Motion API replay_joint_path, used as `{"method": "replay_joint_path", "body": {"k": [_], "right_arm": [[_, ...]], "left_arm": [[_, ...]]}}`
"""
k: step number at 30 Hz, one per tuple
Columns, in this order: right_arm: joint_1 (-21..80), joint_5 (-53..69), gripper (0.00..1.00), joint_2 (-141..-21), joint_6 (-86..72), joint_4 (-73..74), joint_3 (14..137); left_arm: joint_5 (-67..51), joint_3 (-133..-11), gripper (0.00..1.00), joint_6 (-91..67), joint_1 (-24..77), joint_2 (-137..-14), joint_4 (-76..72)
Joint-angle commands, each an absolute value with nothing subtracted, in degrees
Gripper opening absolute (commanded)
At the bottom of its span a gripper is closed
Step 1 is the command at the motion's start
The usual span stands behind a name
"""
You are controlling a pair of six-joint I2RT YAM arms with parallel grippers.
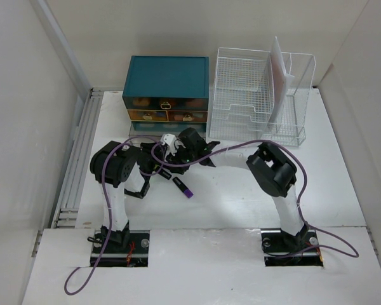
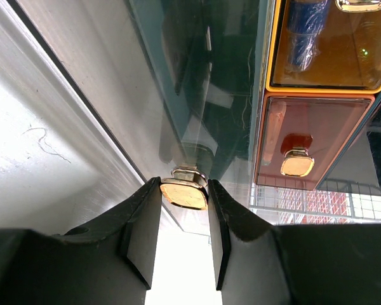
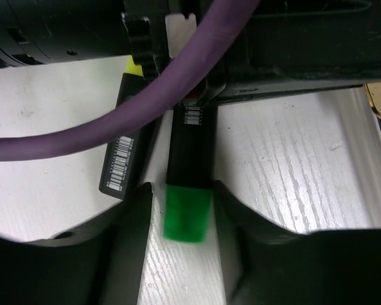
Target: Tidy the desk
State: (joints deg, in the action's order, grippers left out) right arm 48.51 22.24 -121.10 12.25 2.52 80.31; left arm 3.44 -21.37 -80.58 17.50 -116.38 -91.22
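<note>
Left wrist — your left gripper [image 2: 184, 244] pinching gold handle [image 2: 184, 194] of teal drawer chest [image 2: 228, 95] just ahead. Your right gripper [image 3: 181, 206] straddling green-capped marker [image 3: 189, 159], jaws part-open, slim gaps — desk [image 3: 292, 165] lying beneath it.

From above, the left arm [image 1: 114, 168] and right arm [image 1: 276, 171] met before the teal drawer chest with gold handles [image 1: 166, 76]. They hid much of its bottom drawer row and part of the large flat matte-white desk [image 1: 228, 197], and their jaws were too small to read. In the right wrist view, a thick purple cable [image 3: 82, 136] and the left arm covered parts of a green-capped black highlighter [image 3: 190, 152] and a yellow-tipped black marker [image 3: 119, 165]; the green cap was blurred. In the left wrist view, a blue object [image 2: 308, 32] inside an amber translucent drawer was indistinct.
</note>
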Motion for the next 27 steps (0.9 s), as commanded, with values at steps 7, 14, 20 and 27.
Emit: {"method": "replay_joint_path", "body": {"k": [7, 14, 20, 27], "right_arm": [[49.0, 19.3, 0.04, -117.4, 11.1, 2.6, 76.1], [49.0, 11.0, 0.03, -104.1, 13.2, 4.6, 72.6], [49.0, 1.3, 0.03, -96.8, 16.9, 5.9, 72.1], [46.2, -1.1, 0.03, -101.3, 19.9, 10.2, 82.2]], "left_arm": [[5.4, -17.8, 0.0, -77.3, 16.3, -118.0, -118.4], [5.4, -17.8, 0.0, -77.3, 16.3, -119.1, -118.4], [5.4, -17.8, 0.0, -77.3, 16.3, -119.1, -118.4], [5.4, -17.8, 0.0, -77.3, 16.3, -119.1, -118.4]]}}
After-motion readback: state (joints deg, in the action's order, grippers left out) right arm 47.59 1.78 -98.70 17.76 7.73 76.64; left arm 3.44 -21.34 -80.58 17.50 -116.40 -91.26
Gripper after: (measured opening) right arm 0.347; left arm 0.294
